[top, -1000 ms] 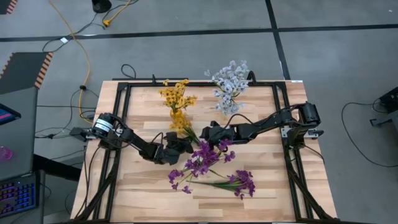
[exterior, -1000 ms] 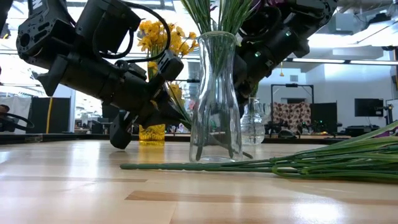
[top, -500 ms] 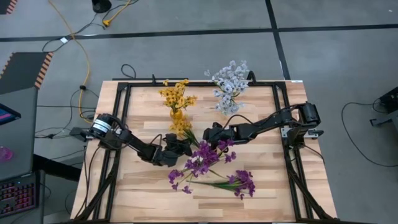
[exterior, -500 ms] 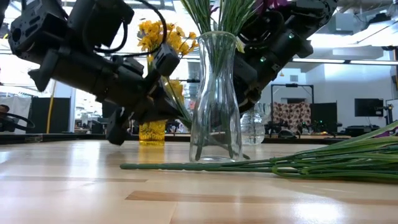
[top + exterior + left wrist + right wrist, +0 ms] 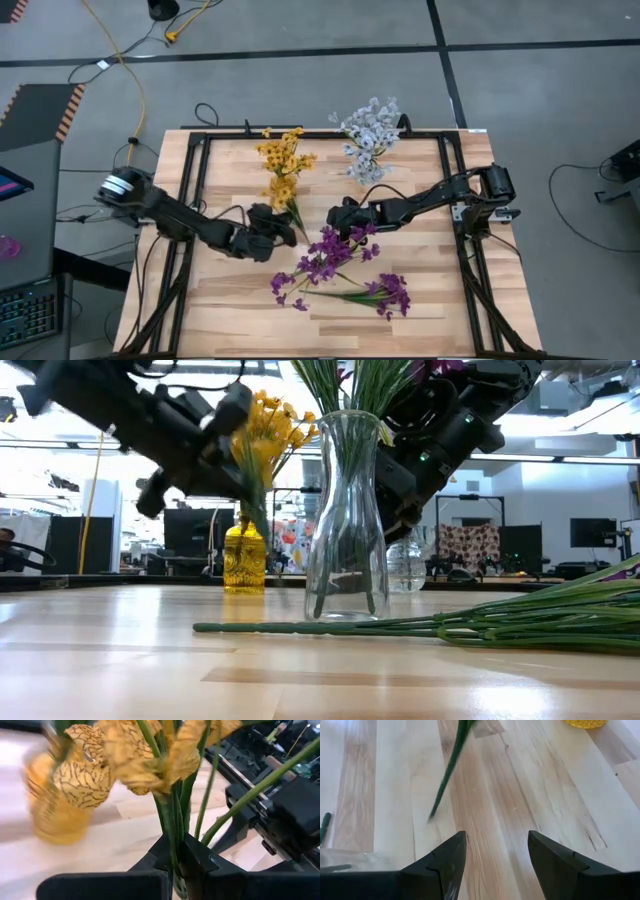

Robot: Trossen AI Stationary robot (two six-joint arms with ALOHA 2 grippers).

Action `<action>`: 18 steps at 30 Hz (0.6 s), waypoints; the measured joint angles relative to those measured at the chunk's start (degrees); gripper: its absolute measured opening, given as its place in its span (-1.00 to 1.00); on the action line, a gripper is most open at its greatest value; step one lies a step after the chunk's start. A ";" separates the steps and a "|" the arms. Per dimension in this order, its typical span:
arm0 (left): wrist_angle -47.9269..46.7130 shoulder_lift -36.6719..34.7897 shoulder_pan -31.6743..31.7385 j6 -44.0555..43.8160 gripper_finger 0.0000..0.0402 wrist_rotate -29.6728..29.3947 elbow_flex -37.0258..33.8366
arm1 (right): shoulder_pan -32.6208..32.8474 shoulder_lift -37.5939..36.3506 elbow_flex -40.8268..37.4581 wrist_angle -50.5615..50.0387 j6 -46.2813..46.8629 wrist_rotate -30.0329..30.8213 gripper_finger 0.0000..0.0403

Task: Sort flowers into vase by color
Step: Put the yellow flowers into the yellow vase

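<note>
The left gripper is fully closed on the green stem of a yellow flower sprig; the left wrist view shows the stem pinched between the two dark fingers with the blossoms rising past them. In the high view the gripper sits left of table centre, and the sprig runs from it up and slightly left toward the far edge, so its long axis points at the yellow vase, which stands just beyond the blossoms and already holds yellow flowers. The left arm is the nearer arm to that vase, and the stem end must be lifted clear of the rim and turned downward before insertion. At centre stands the clear vase containing purple flowers, with a loose purple bunch lying flat on the table in front of it. The white-blue flowers stand at the far edge. The right gripper waits beside the clear vase, fingers partly open and holding nothing.
</note>
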 joint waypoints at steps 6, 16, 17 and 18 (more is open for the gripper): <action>-9.31 -11.97 -1.34 6.73 -0.95 -4.73 -0.02 | 0.00 0.00 0.00 -0.02 -0.02 0.06 0.18; -9.89 -26.58 -1.84 28.41 -0.95 -14.56 -0.02 | 0.00 0.00 0.00 0.03 -0.07 0.13 0.18; -9.81 -27.50 -1.84 30.13 -0.95 -15.78 -0.02 | 0.00 0.00 0.00 0.02 -0.08 0.13 0.18; -9.75 -28.22 -1.84 31.32 -0.95 -16.87 -0.02 | 0.00 0.00 0.00 0.02 -0.08 0.14 0.18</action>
